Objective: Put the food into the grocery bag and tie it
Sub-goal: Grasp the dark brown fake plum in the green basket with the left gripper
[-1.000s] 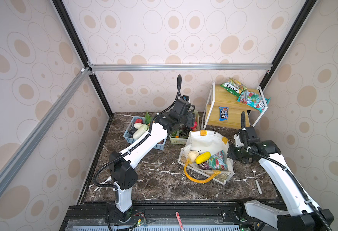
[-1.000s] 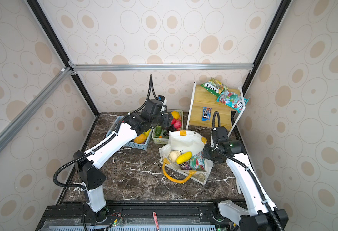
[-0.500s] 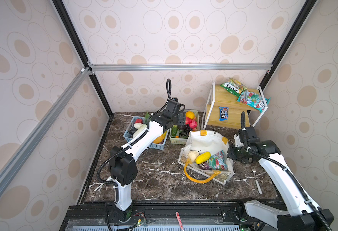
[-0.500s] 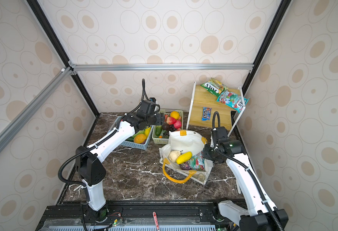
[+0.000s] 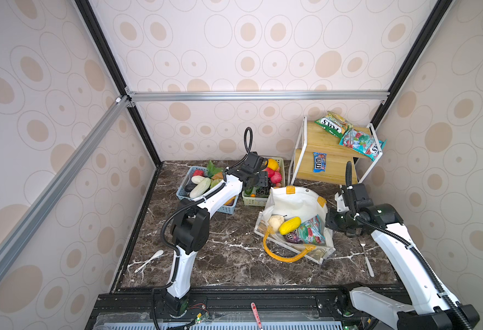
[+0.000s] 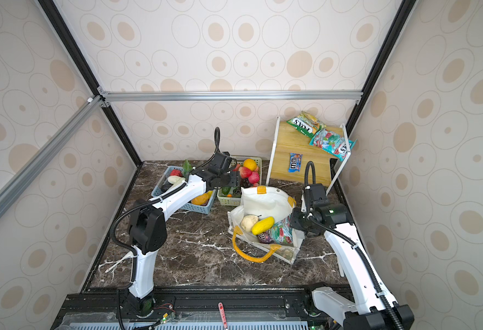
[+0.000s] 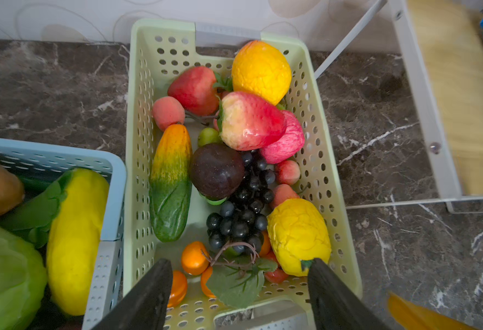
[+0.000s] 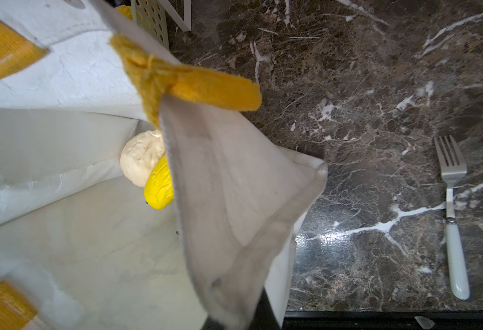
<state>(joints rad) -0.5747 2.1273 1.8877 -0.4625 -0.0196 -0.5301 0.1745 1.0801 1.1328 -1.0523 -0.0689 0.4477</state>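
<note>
Two grippers at work, L gripper (image 7: 239,264) jaws apart, hovering over fruit (image 7: 249,123) in green basket (image 7: 137,171), R gripper (image 5: 329,222) pinched shut on grocery bag (image 5: 294,200) side wall, bag just beside that basket, w/ white piece (image 5: 275,222), yellow piece (image 5: 289,225), teal packet (image 5: 310,233) inside

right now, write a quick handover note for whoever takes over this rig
Left gripper: open, empty, above the green basket of fruit.
Right gripper: shut on the grocery bag rim, holding it open.
In the bag: white piece, yellow piece, teal packet, dark purple packet.
Outside: fruit in the green basket, vegetables in the blue basket, three packets on the wooden shelf.
Left: load more food, then tie the handles, now untied.
</note>
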